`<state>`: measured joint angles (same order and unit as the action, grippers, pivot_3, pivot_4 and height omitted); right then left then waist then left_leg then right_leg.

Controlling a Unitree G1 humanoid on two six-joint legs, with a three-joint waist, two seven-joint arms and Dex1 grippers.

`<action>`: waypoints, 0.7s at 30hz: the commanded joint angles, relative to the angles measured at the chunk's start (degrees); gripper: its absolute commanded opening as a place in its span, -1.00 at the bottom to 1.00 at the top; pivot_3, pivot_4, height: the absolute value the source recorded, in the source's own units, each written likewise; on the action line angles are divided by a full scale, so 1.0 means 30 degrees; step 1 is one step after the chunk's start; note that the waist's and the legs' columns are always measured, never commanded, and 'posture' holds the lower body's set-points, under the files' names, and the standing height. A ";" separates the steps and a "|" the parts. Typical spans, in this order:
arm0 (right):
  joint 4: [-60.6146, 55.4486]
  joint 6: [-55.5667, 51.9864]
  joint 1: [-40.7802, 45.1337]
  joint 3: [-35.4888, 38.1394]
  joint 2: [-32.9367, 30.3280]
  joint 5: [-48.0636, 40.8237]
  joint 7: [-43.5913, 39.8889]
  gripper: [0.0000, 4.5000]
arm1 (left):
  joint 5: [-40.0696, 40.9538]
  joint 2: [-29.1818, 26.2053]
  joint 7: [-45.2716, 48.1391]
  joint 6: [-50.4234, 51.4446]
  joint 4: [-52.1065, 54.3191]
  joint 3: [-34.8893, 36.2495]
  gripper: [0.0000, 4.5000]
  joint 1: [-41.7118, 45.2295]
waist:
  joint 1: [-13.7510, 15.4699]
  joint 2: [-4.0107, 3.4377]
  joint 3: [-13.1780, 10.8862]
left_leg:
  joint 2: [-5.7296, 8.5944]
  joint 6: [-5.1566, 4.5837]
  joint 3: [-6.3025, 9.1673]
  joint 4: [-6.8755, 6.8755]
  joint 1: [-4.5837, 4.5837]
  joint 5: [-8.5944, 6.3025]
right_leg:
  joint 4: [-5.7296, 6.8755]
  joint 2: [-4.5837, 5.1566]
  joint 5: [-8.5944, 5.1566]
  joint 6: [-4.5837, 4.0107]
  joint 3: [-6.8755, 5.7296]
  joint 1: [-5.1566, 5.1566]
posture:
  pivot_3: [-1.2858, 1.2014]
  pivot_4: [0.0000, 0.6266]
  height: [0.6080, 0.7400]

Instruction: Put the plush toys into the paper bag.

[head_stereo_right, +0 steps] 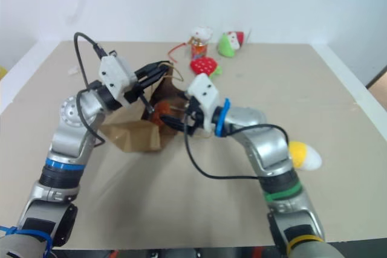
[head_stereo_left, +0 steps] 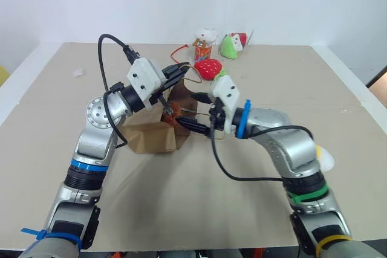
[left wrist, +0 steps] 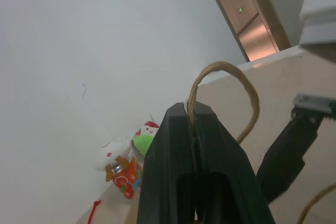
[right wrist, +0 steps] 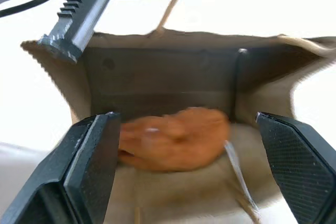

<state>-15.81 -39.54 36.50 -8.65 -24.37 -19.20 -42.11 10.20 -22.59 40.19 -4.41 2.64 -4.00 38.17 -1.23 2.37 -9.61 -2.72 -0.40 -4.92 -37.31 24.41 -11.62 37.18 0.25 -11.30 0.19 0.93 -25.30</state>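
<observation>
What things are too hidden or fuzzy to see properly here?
- Brown plush toy inside the paper bag: blurred in the right wrist view, so its face can't be made out.
- Yellow-and-white plush toy: partly hidden behind the right arm in the head views.
- Paper bag's cord handle: its lower part is hidden between the left end effector's shut fingers.
- Toys at the table's far edge: too small for detail.

My black fingers [right wrist: 89,166] frame an orange-brown plush toy [right wrist: 173,140] inside the brown paper bag [right wrist: 157,77]; its handle [left wrist: 226,93] is tan.
</observation>
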 commanded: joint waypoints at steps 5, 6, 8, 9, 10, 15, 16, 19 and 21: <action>-0.1041 -0.0425 -0.2178 0.4707 -0.4249 -0.2787 -0.2383 0.98 | 0.0745 -0.0267 0.0658 0.0261 0.1524 0.0080 -1.00 -0.0314 | 0.0050 0.0002 0.0000 | 0.0028 -0.0002 -0.0008 -0.0001 0.0010 -0.0001 | -0.0013 0.0037 -0.0002 0.0016 0.0004 0.0003 | 0.03 -0.52 1.00; -0.0867 -0.0415 -0.2384 0.5113 -0.4679 -0.2902 -0.2508 0.98 | 0.0849 -0.0248 0.0715 0.0365 0.1683 0.0050 -1.00 -0.0406 | 0.0004 0.0001 -0.0001 | 0.0026 -0.0001 -0.0007 -0.0002 0.0005 -0.0001 | -0.0013 0.0034 -0.0002 0.0015 0.0005 0.0006 | 0.03 -0.52 1.00; -0.0079 -0.0012 -0.2828 0.5858 -0.5771 -0.2531 -0.2605 0.98 | 0.1175 -0.0234 0.0919 0.0665 0.2045 -0.0007 -1.00 -0.0536 | 0.0000 0.0002 0.0000 | 0.0015 -0.0001 -0.0009 0.0000 -0.0007 -0.0001 | -0.0011 0.0018 -0.0002 0.0012 0.0011 0.0007 | 0.03 -0.52 1.00; 0.0492 0.0297 -0.3149 0.6294 -0.6401 -0.2176 -0.2581 0.98 | 0.1451 -0.0233 0.1070 0.0909 0.2330 -0.0034 -1.00 -0.0636 | 0.0011 0.0002 0.0000 | 0.0012 -0.0001 0.0005 -0.0001 -0.0009 0.0000 | -0.0010 0.0010 -0.0003 0.0009 0.0002 0.0011 | 0.03 -0.52 1.00; 0.1104 0.0652 -0.3584 0.6746 -0.7103 -0.1729 -0.2528 0.98 | 0.1707 -0.0260 0.1258 0.1158 0.2646 -0.0073 -1.00 -0.0738 | 0.0014 0.0002 0.0000 | 0.0012 -0.0001 0.0015 0.0000 -0.0010 0.0000 | -0.0009 0.0007 -0.0007 0.0002 -0.0007 0.0014 | 0.03 -0.52 1.00; 0.1980 0.1157 -0.6396 0.8630 -0.9376 -0.1364 -0.3060 0.98 | 0.2684 -0.0571 0.2027 0.2077 0.4137 -0.0180 -1.00 -0.1406 | 0.0027 0.0002 -0.0001 | 0.0023 -0.0002 0.0005 0.0008 -0.0012 -0.0002 | -0.0010 0.0014 -0.0017 0.0000 0.0012 0.0016 | 0.03 -0.52 1.00; 0.1985 0.1111 -0.7051 0.9016 -0.9676 -0.1396 -0.3162 0.98 | 0.2893 -0.0632 0.2138 0.2310 0.4418 -0.0155 -1.00 -0.1564 | 0.0028 0.0002 0.0000 | 0.0023 -0.0004 0.0008 0.0009 -0.0010 -0.0004 | -0.0012 0.0013 -0.0022 0.0009 0.0011 0.0016 | 0.03 -0.52 1.00; 0.2034 0.1002 -0.8869 1.0111 -1.0247 -0.1364 -0.3177 0.98 | 0.3501 -0.0825 0.2426 0.2995 0.5211 -0.0093 -1.00 -0.1942 | -0.0032 0.0000 0.0000 | 0.0019 -0.0005 0.0004 0.0008 -0.0021 -0.0006 | -0.0011 0.0004 -0.0023 0.0017 0.0020 0.0018 | 0.03 -0.52 1.00; 0.2092 0.0886 -0.9871 1.0669 -1.0446 -0.1329 -0.3212 0.98 | 0.3867 -0.0925 0.2555 0.3432 0.5638 -0.0079 -1.00 -0.2098 | -0.0018 0.0000 -0.0001 | 0.0020 -0.0004 -0.0007 0.0006 -0.0042 -0.0004 | -0.0004 -0.0001 -0.0013 0.0028 0.0033 0.0023 | 0.03 -0.52 1.00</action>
<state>-8.73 -37.04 7.58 20.18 -53.95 -23.29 -51.47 20.23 -24.70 47.65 5.35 16.44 -4.90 31.80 -1.28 2.37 -9.61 -2.66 -0.40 -4.93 -37.32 24.28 -11.62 37.17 0.22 -11.32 0.27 1.02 -25.22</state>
